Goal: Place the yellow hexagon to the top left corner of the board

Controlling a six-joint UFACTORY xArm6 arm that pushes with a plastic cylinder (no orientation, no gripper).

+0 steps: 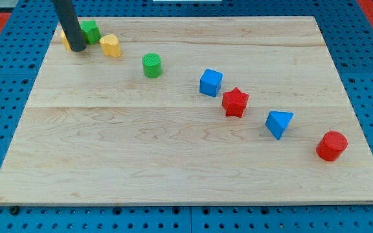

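My tip [78,47] rests on the board near the top left corner. A yellow block [65,40], the hexagon as far as I can tell, is mostly hidden behind the rod, touching it on the left. A green block [90,31], shape unclear, sits just to the tip's upper right. A second yellow block [111,45], rounded and heart-like, lies a short way right of the tip.
A green cylinder [152,65], a blue cube [210,83], a red star [235,101], a blue triangular block [278,123] and a red cylinder [331,145] run in a diagonal line toward the bottom right. The wooden board [173,168] lies on a blue perforated table.
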